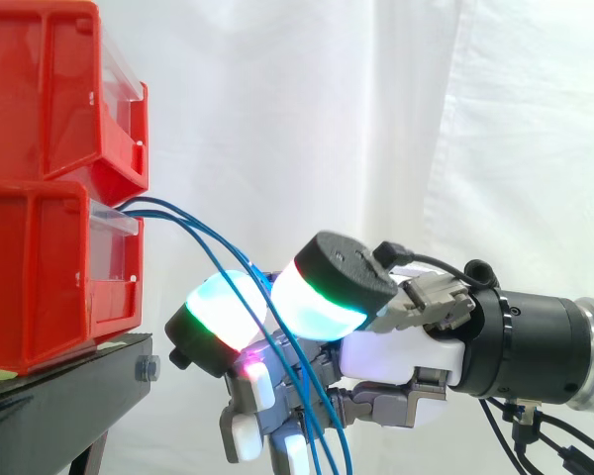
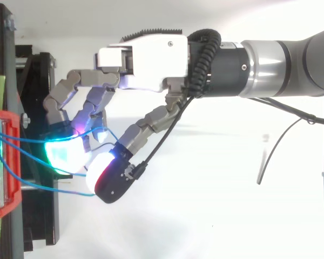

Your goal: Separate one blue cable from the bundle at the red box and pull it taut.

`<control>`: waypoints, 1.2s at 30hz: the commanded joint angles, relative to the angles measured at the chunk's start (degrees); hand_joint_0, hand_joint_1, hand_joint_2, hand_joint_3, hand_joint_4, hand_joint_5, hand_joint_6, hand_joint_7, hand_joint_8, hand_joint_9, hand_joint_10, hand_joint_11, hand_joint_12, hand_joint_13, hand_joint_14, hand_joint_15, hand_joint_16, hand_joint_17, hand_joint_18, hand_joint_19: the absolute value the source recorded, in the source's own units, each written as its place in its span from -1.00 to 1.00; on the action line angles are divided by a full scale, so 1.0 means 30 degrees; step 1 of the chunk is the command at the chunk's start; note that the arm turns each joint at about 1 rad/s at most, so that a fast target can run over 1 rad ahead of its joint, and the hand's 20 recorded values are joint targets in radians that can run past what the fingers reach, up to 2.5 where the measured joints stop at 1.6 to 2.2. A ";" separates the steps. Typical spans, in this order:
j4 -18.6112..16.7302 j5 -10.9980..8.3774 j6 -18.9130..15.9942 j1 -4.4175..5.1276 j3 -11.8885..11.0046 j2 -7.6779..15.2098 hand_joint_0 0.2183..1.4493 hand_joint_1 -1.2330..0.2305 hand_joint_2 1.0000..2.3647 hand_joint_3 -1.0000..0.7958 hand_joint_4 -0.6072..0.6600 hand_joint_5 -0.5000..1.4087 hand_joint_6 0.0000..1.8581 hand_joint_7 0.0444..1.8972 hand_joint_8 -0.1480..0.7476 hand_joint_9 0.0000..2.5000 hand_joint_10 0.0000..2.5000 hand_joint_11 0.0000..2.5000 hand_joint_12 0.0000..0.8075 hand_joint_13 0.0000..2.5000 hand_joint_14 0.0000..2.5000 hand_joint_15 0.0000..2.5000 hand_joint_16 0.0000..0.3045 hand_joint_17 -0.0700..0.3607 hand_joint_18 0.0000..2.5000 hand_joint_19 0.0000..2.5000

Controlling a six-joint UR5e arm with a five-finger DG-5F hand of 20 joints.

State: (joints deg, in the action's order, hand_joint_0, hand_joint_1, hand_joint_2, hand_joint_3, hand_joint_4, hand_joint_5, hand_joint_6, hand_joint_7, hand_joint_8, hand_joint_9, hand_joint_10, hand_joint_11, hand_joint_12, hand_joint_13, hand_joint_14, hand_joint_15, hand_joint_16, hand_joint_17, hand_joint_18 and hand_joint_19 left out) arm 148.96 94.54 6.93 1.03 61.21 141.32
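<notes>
Several thin blue cables (image 2: 27, 138) leave the front of the lower red bin (image 1: 40, 277) and sag to the right into my hand (image 2: 146, 59). In the side view the cables (image 1: 178, 210) arc down between the glowing pads and hang below the hand (image 1: 396, 356). The fingers are curled, and the green-cyan fingertip (image 2: 65, 152) and the thumb pad (image 2: 110, 172) close round the strands. One strand loops between the fingers. I cannot tell whether one cable stands apart from the others. The cables are slack, not taut.
A second red bin (image 1: 49, 89) sits on top of the lower one. Both rest on a black stand (image 1: 59, 396) at the left. A white curtain hangs behind. The arm comes in from the right.
</notes>
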 commanded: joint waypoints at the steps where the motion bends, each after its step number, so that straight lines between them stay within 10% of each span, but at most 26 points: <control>1: 0.0033 0.0039 0.0005 -0.0021 -0.0041 0.0001 -0.49 -0.47 -1.00 -0.44 0.15 -0.60 -0.01 0.03 0.14 -0.18 -0.98 -0.30 0.00 -0.23 -0.98 -0.49 -0.65 -0.12 -0.23 -0.38; 16: 0.0590 0.0390 0.0005 -0.0168 -0.0568 0.0001 -0.44 0.26 -1.00 -0.44 -0.04 -0.57 -0.11 0.09 0.09 -0.05 -0.98 -0.33 -0.01 -0.17 -0.98 -0.47 -0.67 -0.14 -0.22 -0.30; 36: 0.0531 0.0332 0.0386 -0.0285 -0.0539 0.0001 -0.37 -0.10 -1.00 -0.42 0.17 -0.64 -0.07 0.06 0.14 -0.13 -0.99 -0.30 0.04 -0.19 -0.98 -0.46 -0.64 -0.11 -0.24 -0.31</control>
State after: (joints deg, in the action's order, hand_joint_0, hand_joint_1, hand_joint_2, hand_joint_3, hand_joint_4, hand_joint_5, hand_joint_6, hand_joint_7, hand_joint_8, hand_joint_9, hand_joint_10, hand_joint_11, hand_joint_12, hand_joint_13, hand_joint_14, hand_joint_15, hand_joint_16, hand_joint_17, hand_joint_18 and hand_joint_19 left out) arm 150.66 95.66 7.59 0.22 59.43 141.32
